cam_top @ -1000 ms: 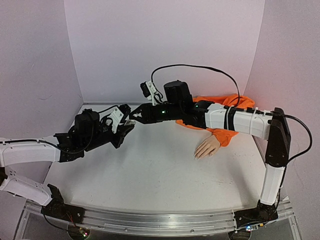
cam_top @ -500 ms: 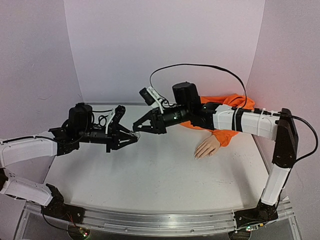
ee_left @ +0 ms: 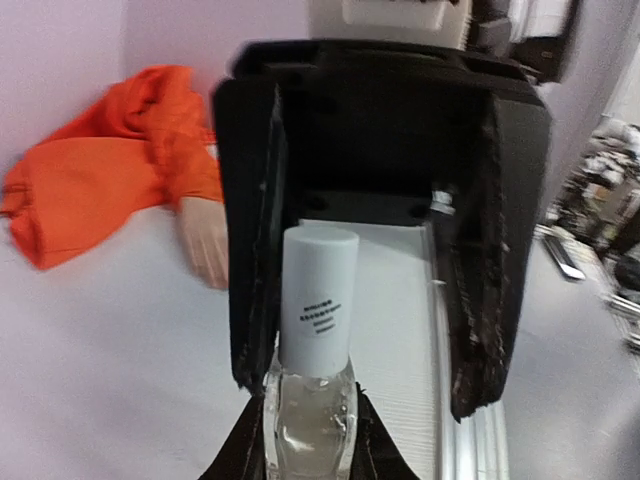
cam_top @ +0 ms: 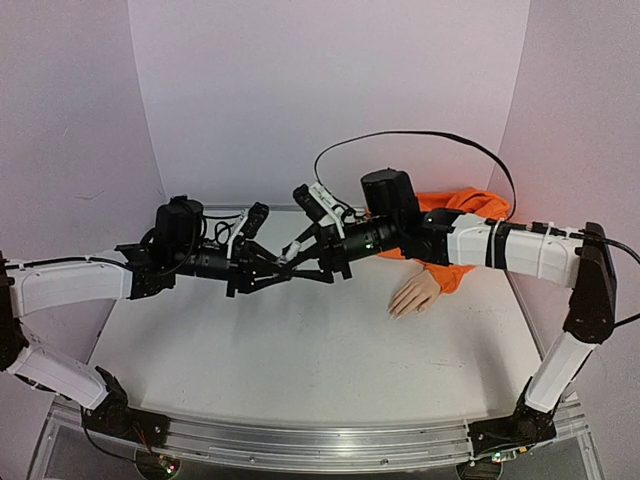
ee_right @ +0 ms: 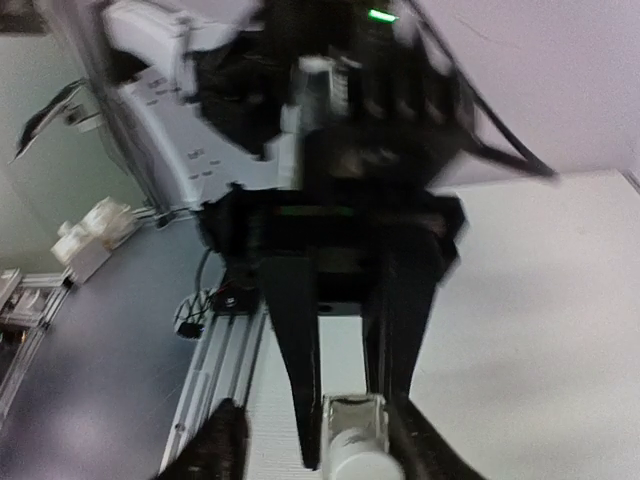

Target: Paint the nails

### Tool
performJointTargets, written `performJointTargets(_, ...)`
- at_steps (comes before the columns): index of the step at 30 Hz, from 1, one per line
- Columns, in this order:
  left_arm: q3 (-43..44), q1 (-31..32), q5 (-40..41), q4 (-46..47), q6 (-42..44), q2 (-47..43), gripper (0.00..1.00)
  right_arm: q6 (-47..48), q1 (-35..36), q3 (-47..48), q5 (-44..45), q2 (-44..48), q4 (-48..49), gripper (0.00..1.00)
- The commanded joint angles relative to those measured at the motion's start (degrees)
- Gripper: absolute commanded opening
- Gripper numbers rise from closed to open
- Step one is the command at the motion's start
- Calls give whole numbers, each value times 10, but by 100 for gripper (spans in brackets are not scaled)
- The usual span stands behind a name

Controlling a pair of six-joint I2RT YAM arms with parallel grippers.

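From above, the pale skin-coloured mannequin hand (cam_top: 418, 293) in an orange fabric sleeve (cam_top: 455, 235) is seen near the white table's (cam_top: 300, 360) right edge, nails (cam_top: 396, 311) indistinct, well apart from the left gripper (cam_top: 283, 272) and right gripper (cam_top: 303, 262); lilac walls (cam_top: 330, 90) are behind. From the left wrist, a small clear white-capped bottle (ee_left: 312, 420) is seen pinched by the left gripper. From the right wrist, the right gripper's jaws are seen spread around its cap (ee_right: 355, 462).

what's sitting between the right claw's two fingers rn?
The white cap of the clear bottle that the left claw grips. The right claw stands open around it. Clearest in the left wrist view.
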State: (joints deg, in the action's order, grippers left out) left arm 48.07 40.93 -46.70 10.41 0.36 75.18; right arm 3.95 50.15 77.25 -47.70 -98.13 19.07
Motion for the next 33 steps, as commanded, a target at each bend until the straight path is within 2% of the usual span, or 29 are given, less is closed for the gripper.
performJointTargets(1,-20,3,347,59,35,-48,0,-93,-9,11,195,8,-17,59)
performJointTargets(5,-50,26,479,58,62,-67,0,-160,-10,25,260,3,-9,63)
performJointTargets(8,-59,49,541,58,89,-67,0,-234,-10,36,300,-7,6,64)
performJointTargets(12,-56,74,591,57,115,-52,0,-300,-1,42,292,-26,52,63)
performJointTargets(26,-63,82,568,58,137,-50,0,-357,22,112,286,-99,74,57)
performJointTargets(28,-65,82,564,57,136,-55,0,-358,23,120,286,-105,77,54)
performJointTargets(33,-66,82,552,58,138,-62,0,-358,23,132,270,-116,85,37)
